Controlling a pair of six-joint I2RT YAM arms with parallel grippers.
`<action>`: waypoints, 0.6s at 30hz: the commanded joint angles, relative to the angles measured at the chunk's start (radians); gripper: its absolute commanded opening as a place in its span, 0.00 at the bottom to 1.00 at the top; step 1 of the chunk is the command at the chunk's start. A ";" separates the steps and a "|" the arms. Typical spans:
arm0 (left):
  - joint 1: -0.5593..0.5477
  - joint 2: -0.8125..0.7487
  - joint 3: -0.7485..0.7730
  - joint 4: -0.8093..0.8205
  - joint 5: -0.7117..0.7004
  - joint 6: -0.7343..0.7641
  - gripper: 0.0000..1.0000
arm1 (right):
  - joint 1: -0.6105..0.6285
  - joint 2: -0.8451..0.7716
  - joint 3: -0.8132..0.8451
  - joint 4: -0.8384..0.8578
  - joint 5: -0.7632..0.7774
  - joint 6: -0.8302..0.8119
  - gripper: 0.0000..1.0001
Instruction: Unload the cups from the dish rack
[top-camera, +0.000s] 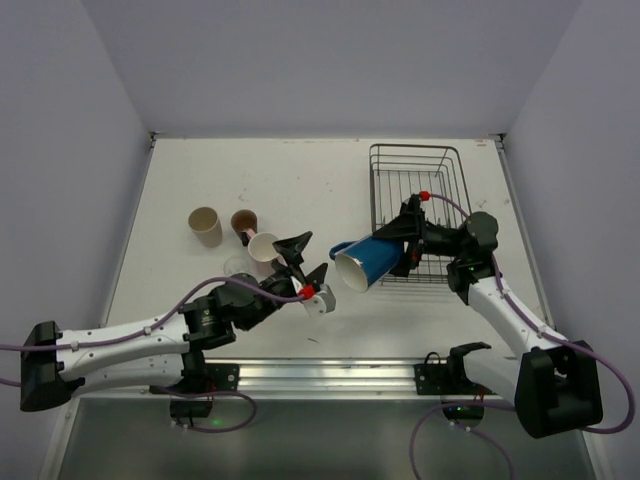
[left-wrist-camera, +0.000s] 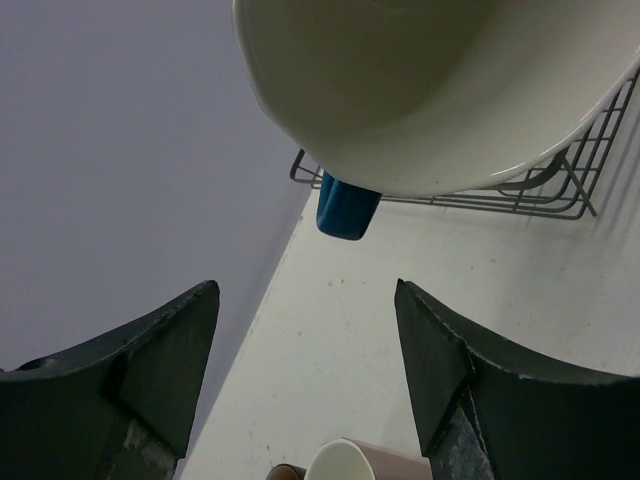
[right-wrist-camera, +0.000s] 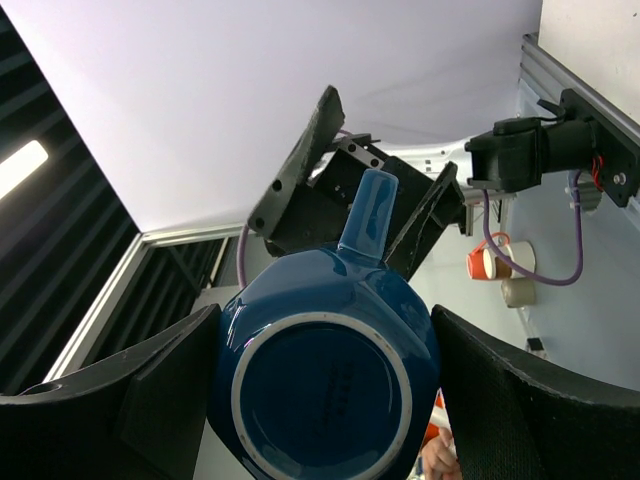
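My right gripper (top-camera: 398, 250) is shut on the blue mug (top-camera: 366, 262) and holds it on its side, in the air, just left of the dish rack (top-camera: 415, 200), mouth toward my left gripper. In the right wrist view my fingers press both sides of the mug's base (right-wrist-camera: 325, 390). My left gripper (top-camera: 305, 258) is open and empty, right in front of the mug's mouth (left-wrist-camera: 430, 90). The cream-beige mug (top-camera: 205, 225), dark brown mug (top-camera: 244, 221) and pale pink cup (top-camera: 263, 247) stand on the table at the left. The clear glass (top-camera: 235, 265) is faint beside my left arm.
The rack (left-wrist-camera: 545, 190) looks empty of cups from above. The white table (top-camera: 300, 180) is walled on three sides. An aluminium rail (top-camera: 320, 375) runs along the near edge.
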 joint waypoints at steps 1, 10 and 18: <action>-0.024 -0.022 -0.045 0.218 -0.060 0.114 0.74 | 0.005 -0.026 0.050 0.077 0.005 0.285 0.00; -0.023 -0.094 -0.051 0.214 0.109 0.038 0.68 | 0.017 -0.031 0.054 0.090 0.006 0.299 0.00; -0.024 -0.027 -0.020 0.194 0.204 0.058 0.71 | 0.026 -0.031 0.060 0.112 0.011 0.319 0.00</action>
